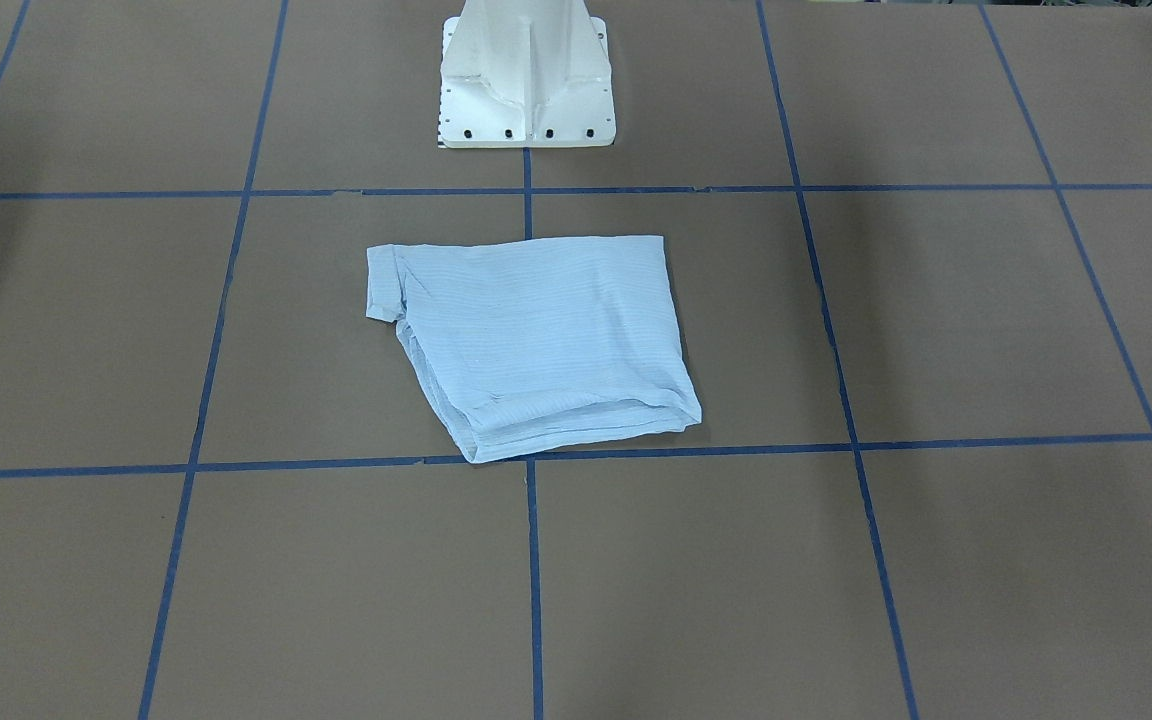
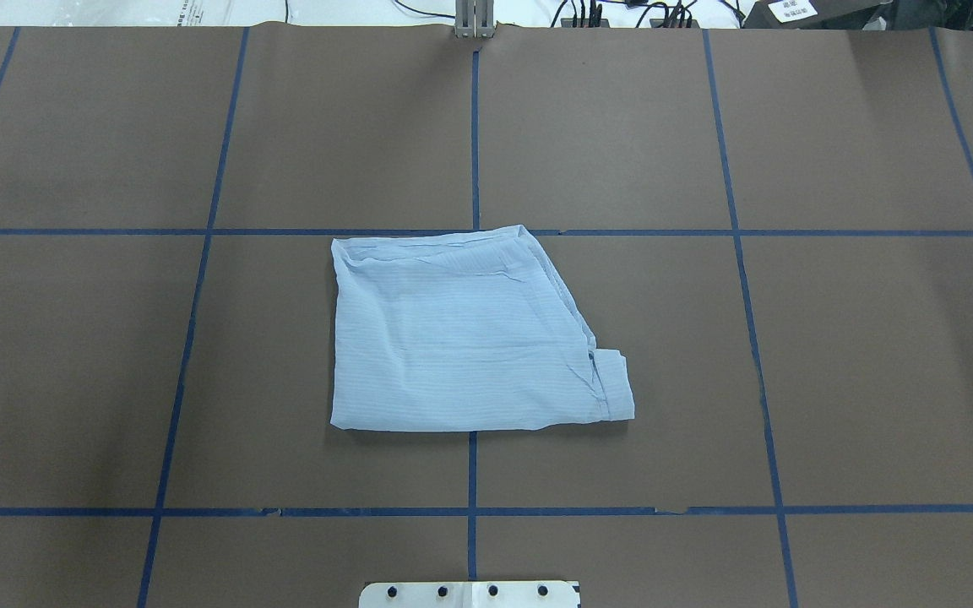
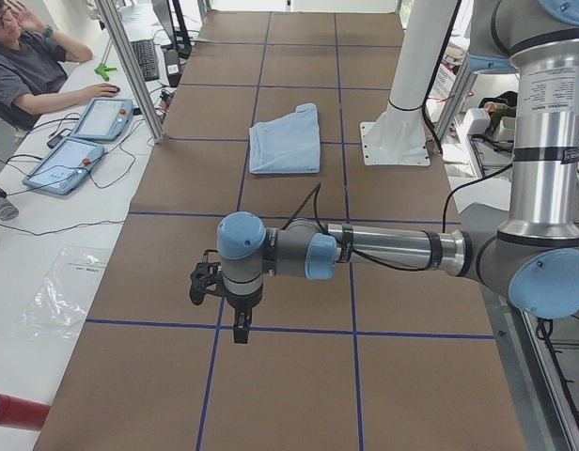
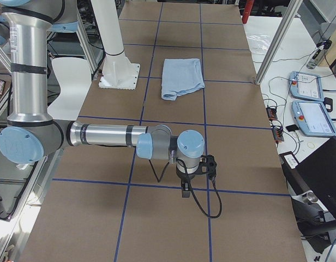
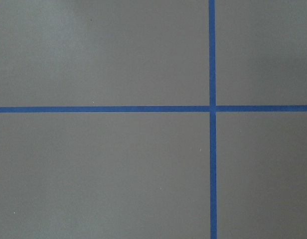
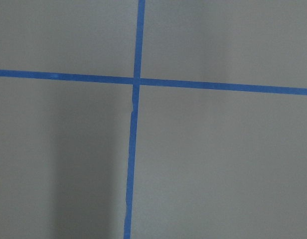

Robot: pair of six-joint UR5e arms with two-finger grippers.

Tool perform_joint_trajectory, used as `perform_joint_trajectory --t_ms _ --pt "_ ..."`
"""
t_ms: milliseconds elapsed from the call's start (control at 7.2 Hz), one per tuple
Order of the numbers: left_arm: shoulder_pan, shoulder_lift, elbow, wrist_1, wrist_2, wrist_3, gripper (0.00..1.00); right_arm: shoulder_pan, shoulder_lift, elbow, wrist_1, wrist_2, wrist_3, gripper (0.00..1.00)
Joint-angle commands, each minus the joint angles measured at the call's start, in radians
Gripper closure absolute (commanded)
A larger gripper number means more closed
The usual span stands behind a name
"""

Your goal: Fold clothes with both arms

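- Only the side views showed the two black grippers: the left gripper (image 3: 239, 327) hung pointing down over a tape line near the table's left end, and the right gripper (image 4: 185, 192) hung the same way near the right end. I cannot tell whether either one was open or closed, and nothing showed between their fingers.
- Each wrist camera saw one crossing of two blue tape lines (image 5: 212, 108) on bare brown covering, with no cloth in sight.
- Two grey arms were stretched level above the table: the left arm (image 3: 393, 249) and the right arm (image 4: 102, 135), each with light-blue joint caps.
- One pale-blue striped shirt (image 2: 461, 338) lay folded into a flat, roughly four-sided packet at the middle of the table (image 2: 875, 380), well apart from both grippers.
- It sat across the centre tape line, in front of the one white pedestal (image 1: 526, 80), apart from it.
- One cuffed sleeve end stuck out at the packet's near corner on the robot's right.
- Beyond the table's far edge, the left-side view showed two blue-edged teach pendants (image 3: 103, 118) side by side and one seated person (image 3: 26, 70) with a hand near them.
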Motion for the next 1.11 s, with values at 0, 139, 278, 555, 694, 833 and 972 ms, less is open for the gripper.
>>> perform_joint_trajectory --t_ms 0,139,278,555,694,833,972 --pt "0.000 0.000 0.000 0.000 0.000 -0.001 0.00 0.000 -0.001 -0.005 -0.001 0.048 0.005 0.00" --pt "0.000 0.000 0.000 0.000 -0.002 -0.002 0.00 0.000 -0.001 -0.008 -0.001 0.053 0.010 0.00" --pt "0.000 0.000 0.000 0.000 -0.002 -0.002 0.00 -0.002 -0.001 -0.005 0.001 0.061 0.058 0.00" --pt "0.000 0.000 0.001 0.000 -0.002 -0.002 0.00 -0.002 0.003 -0.003 0.002 0.061 0.068 0.00" --pt "0.000 0.000 0.001 0.000 -0.002 -0.002 0.00 -0.002 0.003 -0.005 0.002 0.061 0.068 0.00" --pt "0.000 0.000 0.001 0.000 -0.002 -0.004 0.00 0.000 0.003 -0.005 0.002 0.061 0.068 0.00" --pt "0.000 0.000 0.001 0.000 0.000 -0.004 0.00 0.000 0.003 -0.005 0.002 0.061 0.068 0.00"
